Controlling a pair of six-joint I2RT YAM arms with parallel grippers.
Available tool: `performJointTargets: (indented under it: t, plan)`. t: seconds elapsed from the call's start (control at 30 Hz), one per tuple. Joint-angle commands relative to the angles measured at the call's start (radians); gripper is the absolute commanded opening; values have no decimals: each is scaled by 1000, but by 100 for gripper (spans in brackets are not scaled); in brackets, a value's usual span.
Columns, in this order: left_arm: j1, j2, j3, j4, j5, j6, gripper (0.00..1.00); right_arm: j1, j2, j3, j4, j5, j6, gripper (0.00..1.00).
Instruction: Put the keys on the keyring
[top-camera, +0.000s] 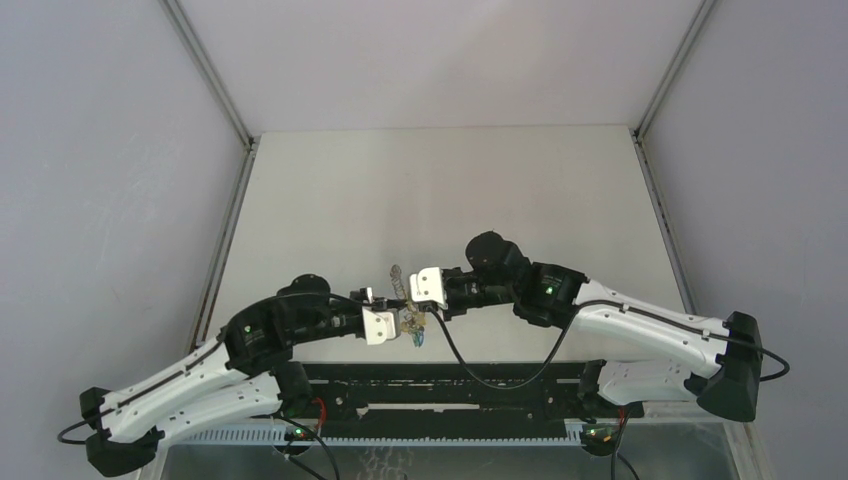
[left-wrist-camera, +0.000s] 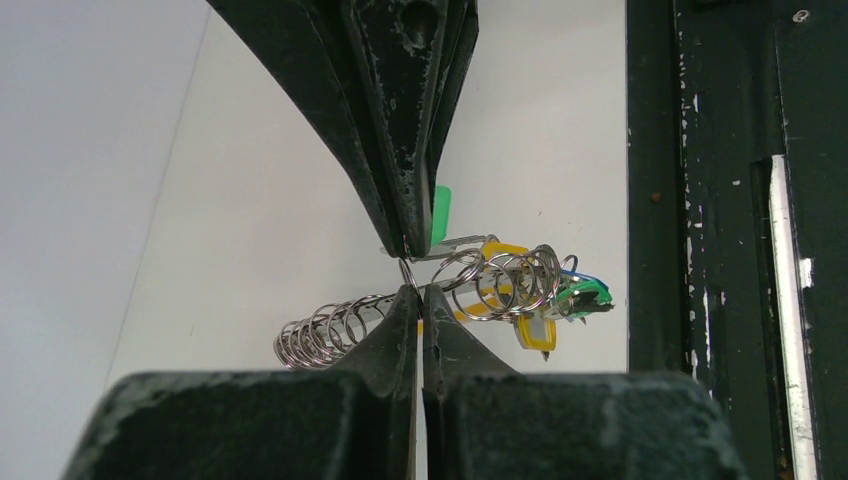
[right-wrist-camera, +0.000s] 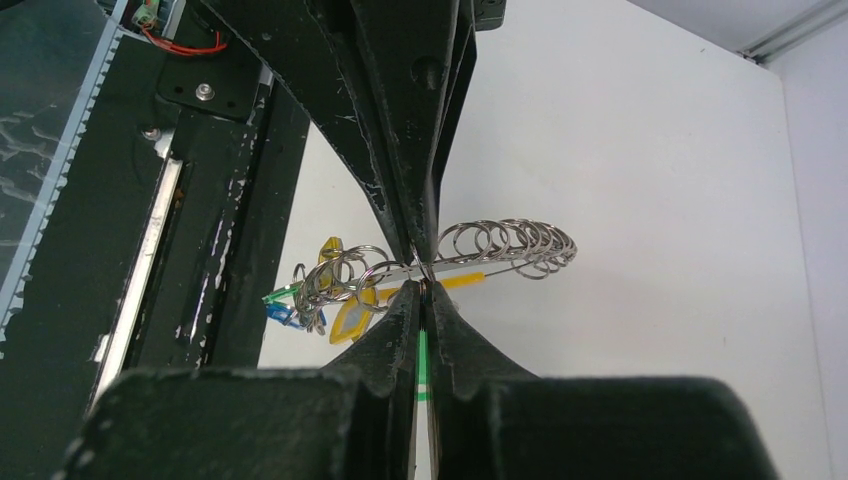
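The keyring (left-wrist-camera: 320, 333) is a chain of silvery rings with yellow-headed keys on it, held in the air between both grippers. My left gripper (left-wrist-camera: 418, 290) is shut on one ring of it. My right gripper (right-wrist-camera: 423, 285) is shut on a green-headed key (right-wrist-camera: 421, 352), which also shows in the left wrist view (left-wrist-camera: 441, 214) with its metal blade touching the rings. Another green key and a blue key (left-wrist-camera: 585, 292) hang in the ring cluster (right-wrist-camera: 335, 278). In the top view the left gripper (top-camera: 398, 319) and right gripper (top-camera: 419, 304) meet tip to tip at the keyring (top-camera: 413, 326).
The black rail frame (top-camera: 450, 385) holding the arm bases lies just below the grippers, near the table's front edge (left-wrist-camera: 720, 200). The white table (top-camera: 450, 200) stretches behind, with grey walls on both sides.
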Motion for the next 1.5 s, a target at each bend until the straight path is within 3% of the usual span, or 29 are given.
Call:
performJointTargets:
  t: [0.0, 0.23, 1.07, 1.2, 1.47]
  plan:
    - [-13, -10, -24, 208, 72, -35, 0, 10, 0, 18, 156, -95, -4, 0]
    - [72, -39, -44, 272, 141, -89, 0, -15, -24, -13, 178, -100, 13, 0]
    - [76, -33, -33, 231, 72, -65, 0, -124, -166, -98, 143, -81, 101, 0]
    - [76, -25, -17, 198, 24, -54, 0, -150, -161, -98, 62, 6, 182, 0]
    - [88, -68, 1, 151, -158, -28, 0, -197, -86, -149, -125, 190, 498, 0]
